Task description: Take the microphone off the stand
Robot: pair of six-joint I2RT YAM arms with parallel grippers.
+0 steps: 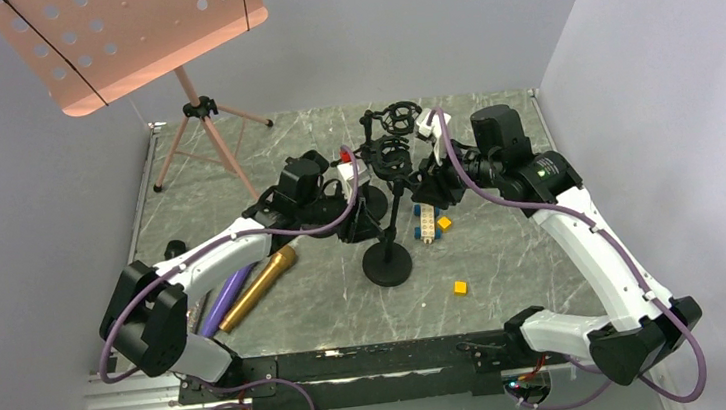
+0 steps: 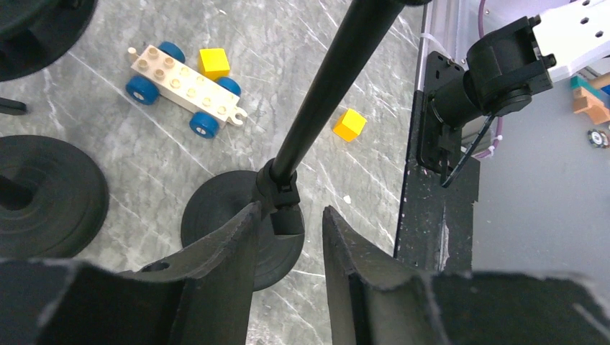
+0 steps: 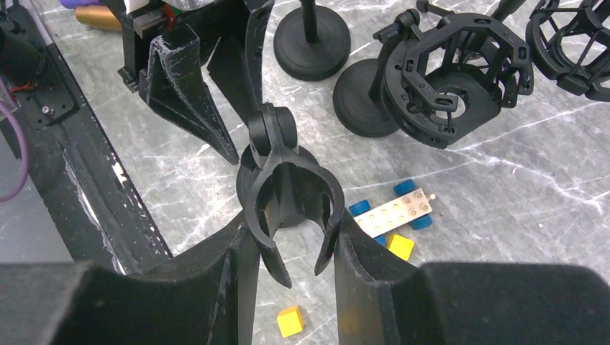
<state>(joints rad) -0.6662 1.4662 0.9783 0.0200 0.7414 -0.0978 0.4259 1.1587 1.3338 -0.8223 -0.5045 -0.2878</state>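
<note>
We see the right hand (image 3: 291, 237) pinching the stand's clip (image 3: 288, 180) from both sides, left hand (image 2: 290, 215) narrowly open beside the pole (image 2: 338, 79), gold microphone (image 1: 258, 286) lying on the desk (image 1: 524, 250).

The black round-based microphone stand (image 1: 387, 263) stands mid-table on the grey marbled table (image 1: 514, 251), a white brick toy car (image 1: 427, 223) just behind it, a gold cylindrical microphone (image 1: 258, 287) toward the left edge.

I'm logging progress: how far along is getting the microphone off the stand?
Done, it seems: the clip is empty and a gold microphone lies on the table. In hand: the right claw grips the clip; the left claw straddles the stand pole. Left: letting go and backing off.
</note>
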